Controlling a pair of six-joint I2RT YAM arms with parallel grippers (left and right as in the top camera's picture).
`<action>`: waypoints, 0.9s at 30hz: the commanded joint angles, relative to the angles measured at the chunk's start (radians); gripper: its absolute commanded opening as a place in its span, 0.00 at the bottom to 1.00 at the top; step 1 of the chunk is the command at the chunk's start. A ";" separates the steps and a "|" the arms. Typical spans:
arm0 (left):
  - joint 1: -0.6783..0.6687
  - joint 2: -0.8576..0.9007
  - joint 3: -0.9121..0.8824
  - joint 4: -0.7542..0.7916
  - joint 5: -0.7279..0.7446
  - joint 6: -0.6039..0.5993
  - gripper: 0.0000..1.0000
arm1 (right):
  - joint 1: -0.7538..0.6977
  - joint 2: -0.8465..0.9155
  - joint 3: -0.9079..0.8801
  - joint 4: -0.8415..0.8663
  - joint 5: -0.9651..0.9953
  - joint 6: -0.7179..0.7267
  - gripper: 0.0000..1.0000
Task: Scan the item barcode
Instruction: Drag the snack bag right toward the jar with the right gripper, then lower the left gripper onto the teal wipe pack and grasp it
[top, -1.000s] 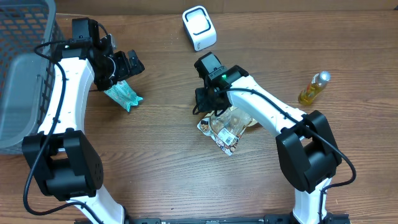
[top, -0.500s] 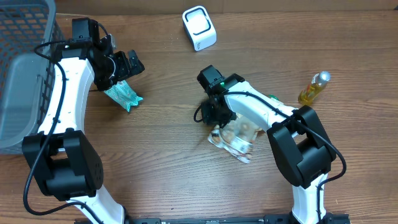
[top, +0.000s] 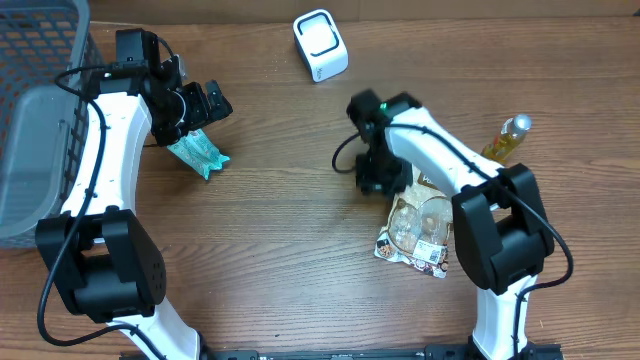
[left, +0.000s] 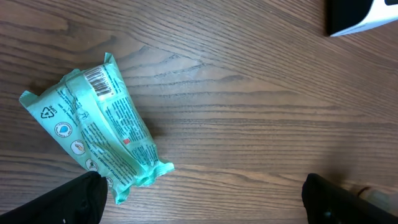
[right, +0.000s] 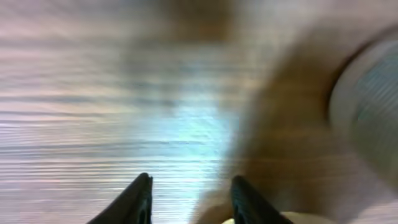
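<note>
A clear plastic bag of round brown snacks (top: 415, 230) lies flat on the brown wooden surface (top: 270, 250). It is on the right side, near the front edge and partly under the right arm. A white label with small print is on the bag's front end. The small white box scanner (top: 320, 45) stands at the back of the surface, well apart from the bag.

The right pincer (right: 193, 193) hangs low over the wood, just beside the back left end of the bag. Its wrist view is very blurry. Its two dark tips stand a little apart, and only bare wood shows between them. It is pinching nothing.

The left pincer (left: 202, 190) hangs over the back left part of the surface. Its tips are spread very wide and it grips nothing. Just under it lies a teal plastic packet (left: 93, 130) with dark writing. The packet's black and white barcode (left: 99, 79) faces up, near one end.

A tall grey mesh basket (top: 40, 60) stands at the far left. A small yellow bottle with a clear cap (top: 505, 140) lies at the far right, well apart from the bag.
</note>
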 joint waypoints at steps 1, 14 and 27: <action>-0.002 -0.021 0.015 -0.002 0.004 0.015 1.00 | 0.005 -0.042 0.093 0.007 -0.016 -0.006 0.45; -0.002 -0.021 0.014 -0.002 0.004 0.015 1.00 | 0.006 -0.043 0.106 0.117 -0.027 -0.005 1.00; -0.002 -0.021 0.014 -0.002 0.004 0.015 0.99 | 0.006 -0.043 0.106 0.121 -0.027 -0.005 1.00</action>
